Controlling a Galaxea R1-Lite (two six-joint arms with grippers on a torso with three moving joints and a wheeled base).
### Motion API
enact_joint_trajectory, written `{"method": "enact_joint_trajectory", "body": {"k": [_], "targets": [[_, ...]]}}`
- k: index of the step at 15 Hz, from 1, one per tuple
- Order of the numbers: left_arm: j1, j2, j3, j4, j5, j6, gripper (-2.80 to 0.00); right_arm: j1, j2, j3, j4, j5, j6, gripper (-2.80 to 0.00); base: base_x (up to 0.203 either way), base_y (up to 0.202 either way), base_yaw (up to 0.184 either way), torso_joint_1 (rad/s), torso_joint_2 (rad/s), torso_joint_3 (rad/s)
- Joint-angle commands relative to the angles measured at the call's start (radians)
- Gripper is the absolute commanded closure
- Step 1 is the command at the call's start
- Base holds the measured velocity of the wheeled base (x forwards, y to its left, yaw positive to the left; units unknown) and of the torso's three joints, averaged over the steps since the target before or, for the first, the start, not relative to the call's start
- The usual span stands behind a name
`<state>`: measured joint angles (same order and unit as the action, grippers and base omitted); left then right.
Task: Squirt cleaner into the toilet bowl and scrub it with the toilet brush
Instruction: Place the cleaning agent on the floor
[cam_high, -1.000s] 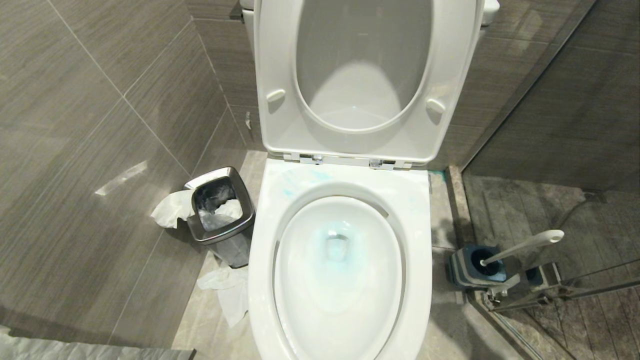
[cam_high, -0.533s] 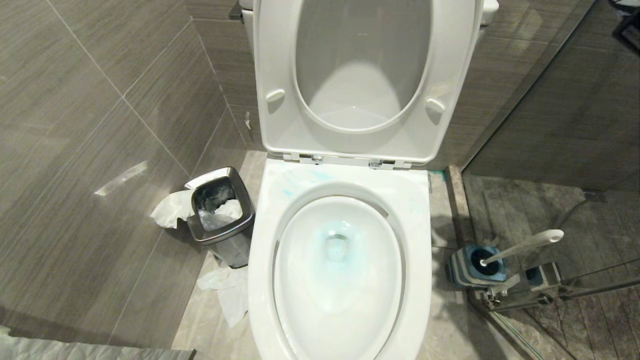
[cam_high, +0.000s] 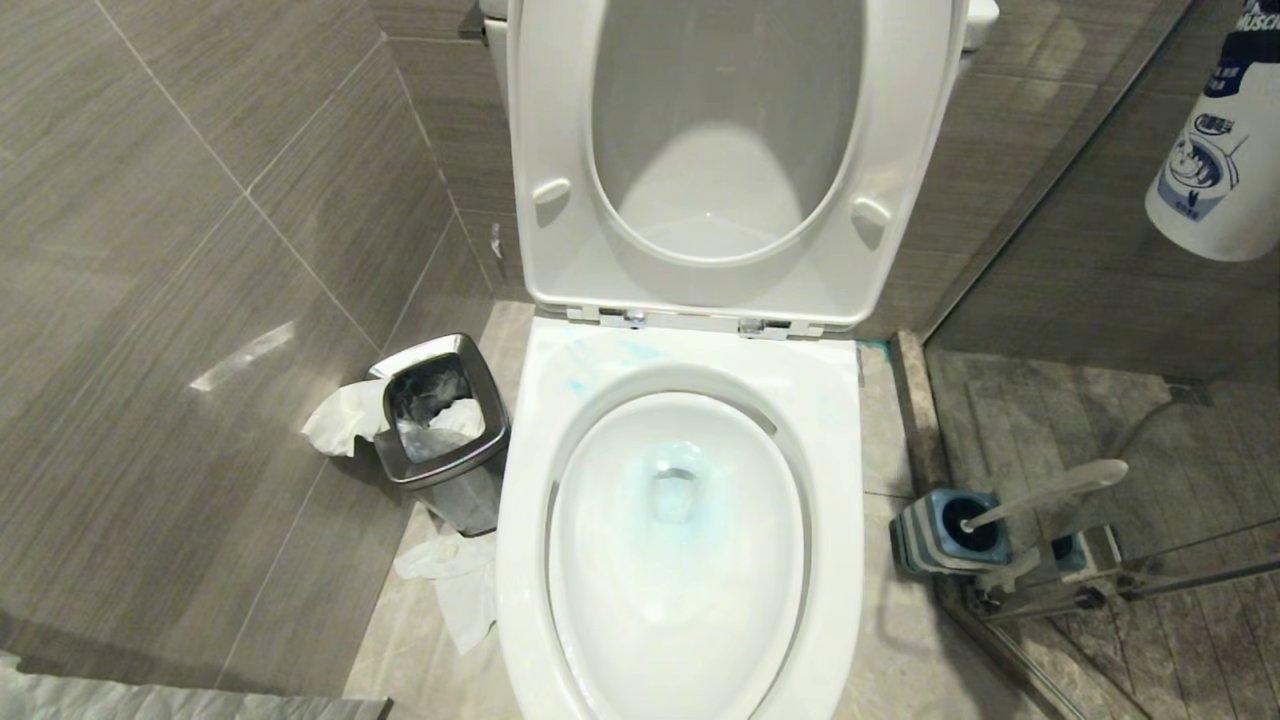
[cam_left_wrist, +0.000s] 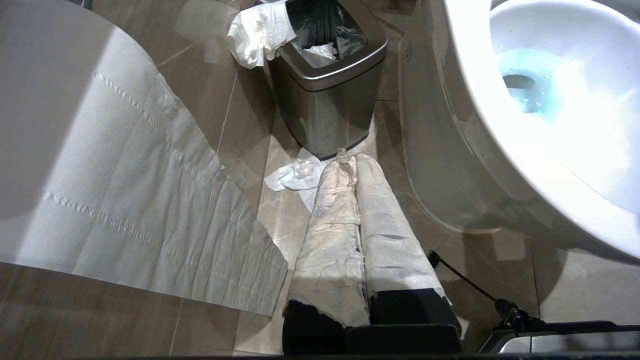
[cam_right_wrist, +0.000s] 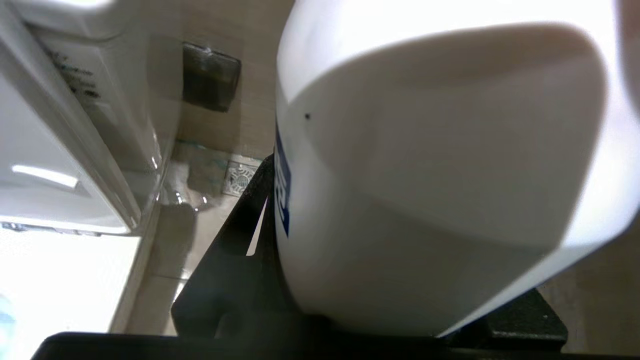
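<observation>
While the left gripper (cam_left_wrist: 352, 165) hangs parked low at the near left, its two paper-wrapped fingers pressed together on nothing, the work belongs to the other arm. Nearest in the head view is the toilet bowl (cam_high: 520, 560), its broad white rim open to the camera, seat and lid raised against the far wall. Pale turquoise cleaner (cam_high: 672, 478) already tints the water around the drain, with fainter smears on the rim's far left (so some has been squirted, though coverage looks thin on the near walls).

Left of the bowl stands a small steel-rimmed bin (cam_high: 440, 425) with crumpled tissue (cam_high: 455, 590) beside it on the floor. On the right, just beside the bowl's base, the toilet brush (cam_high: 1050, 490) sits untouched, head down in its blue-and-grey holder (cam_high: 925, 540), handle leaning to the right.

Farther off, at the upper right, a white cleaner bottle (cam_high: 1215, 150) with a blue label shows, base downward and well apart from the bowl. The right wrist view fills with that same bottle; the right gripper (cam_right_wrist: 310, 300) clamps it between its dark jaws at a middling width.

I judge the squirting step to be either resuming or closing. If more cleaner is wanted, the bottle must be carried over the bowl and tipped nozzle-down; otherwise it needs setting down clear before the brush handle is grasped.
</observation>
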<state>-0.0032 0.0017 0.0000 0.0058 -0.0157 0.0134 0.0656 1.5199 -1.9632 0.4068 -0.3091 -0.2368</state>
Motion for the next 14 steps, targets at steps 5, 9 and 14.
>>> {"method": "enact_joint_trajectory", "body": {"k": [5,9,14], "targets": [[0.0,0.0,0.002,0.0,0.0,0.0,0.0,-0.041,-0.011,0.071,0.0,0.098,0.097,0.0,0.0,0.0,0.0,0.0,0.0,0.0],[0.0,0.001,0.002,0.0,0.0,0.0,0.0,-0.041,-0.009,0.091,0.007,0.099,0.124,0.0,0.0,0.0,0.0,0.0,0.0,0.0],[0.0,0.0,0.002,0.0,0.0,0.0,0.0,-0.033,0.005,0.083,0.075,0.097,0.146,0.0,0.0,0.0,0.0,0.0,0.0,0.0]]}}
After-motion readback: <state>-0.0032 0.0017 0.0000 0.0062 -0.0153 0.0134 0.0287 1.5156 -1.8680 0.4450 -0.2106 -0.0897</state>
